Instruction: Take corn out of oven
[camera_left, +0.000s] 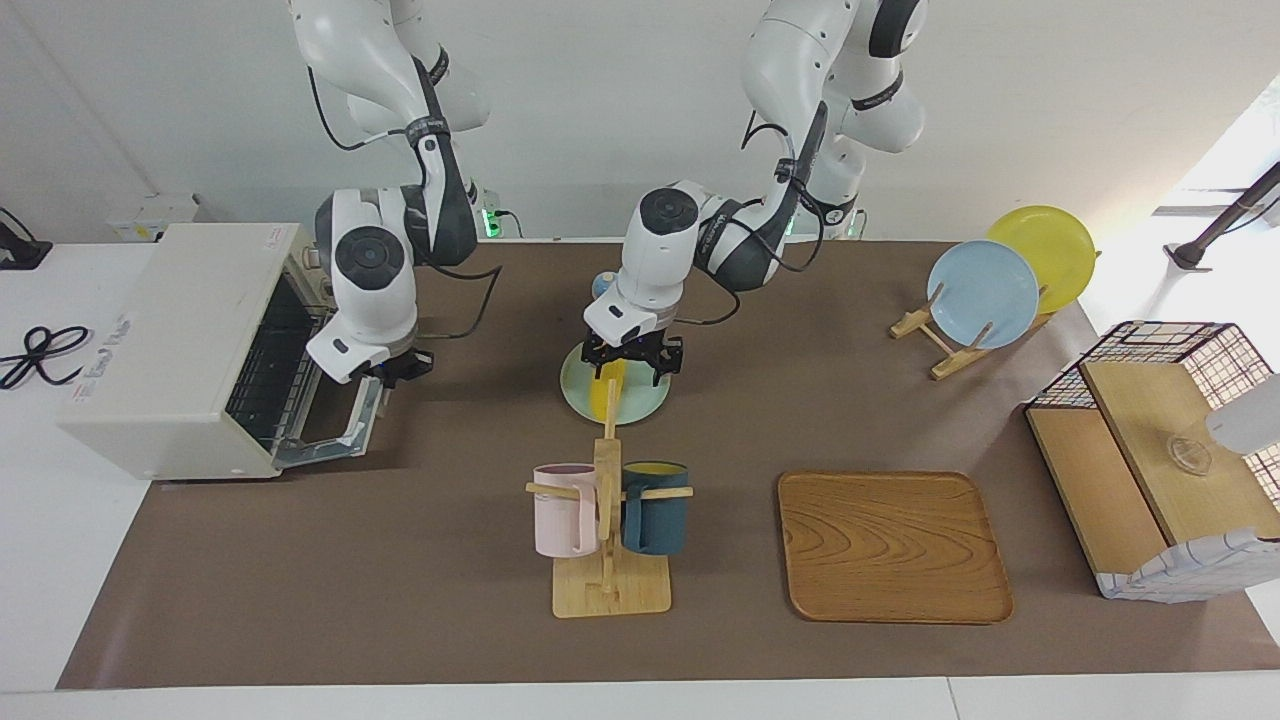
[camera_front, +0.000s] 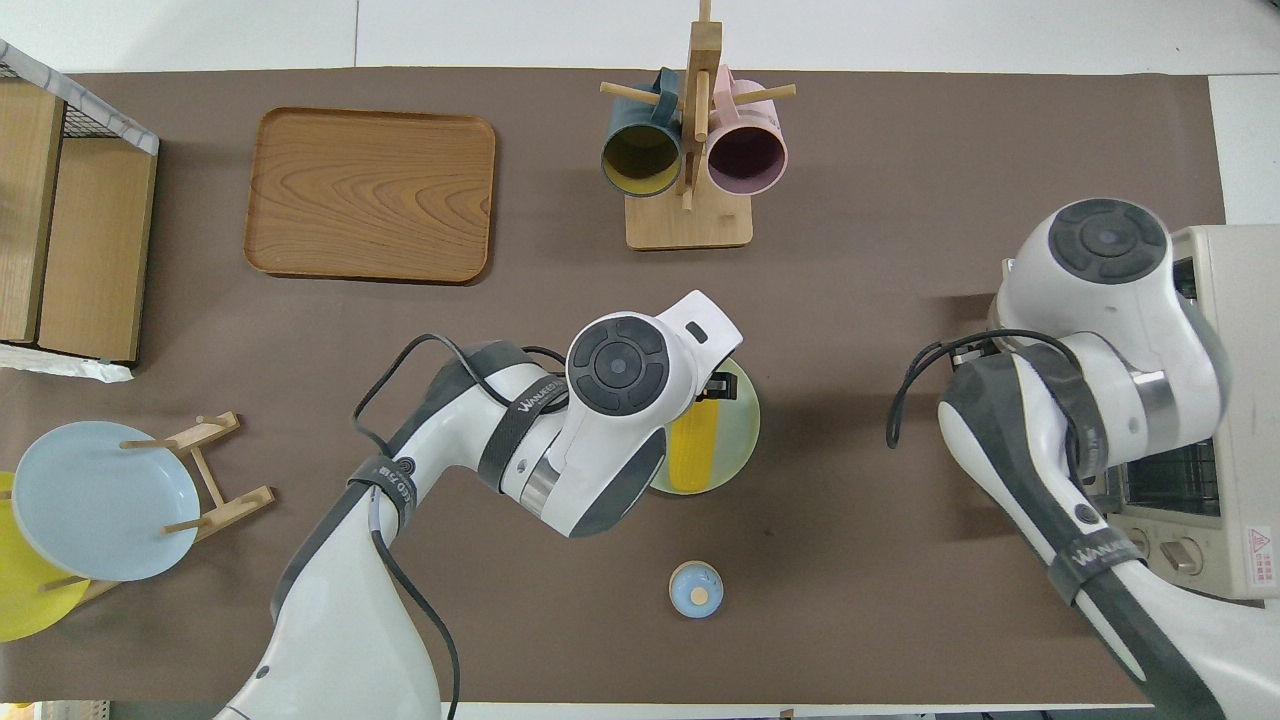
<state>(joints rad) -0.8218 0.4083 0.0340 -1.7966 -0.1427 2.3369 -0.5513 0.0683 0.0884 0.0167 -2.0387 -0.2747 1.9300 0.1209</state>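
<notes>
The yellow corn (camera_left: 607, 395) lies on a pale green plate (camera_left: 650, 400) in the middle of the table, outside the oven. My left gripper (camera_left: 633, 362) is down over the corn's end farther from the robots. It is open, with a finger on each side of the cob. From overhead, the left wrist hides part of the corn (camera_front: 690, 452). The cream oven (camera_left: 160, 340) stands at the right arm's end of the table, with its door (camera_left: 330, 435) tilted partly up. My right gripper (camera_left: 403, 368) is shut at the door's top edge.
A wooden mug rack (camera_left: 607, 520) with a pink and a dark blue mug stands just farther from the robots than the plate. A wooden tray (camera_left: 890, 545), a plate rack (camera_left: 985, 295), a wire basket box (camera_left: 1160, 450) and a small blue bell (camera_front: 695, 588) are also on the table.
</notes>
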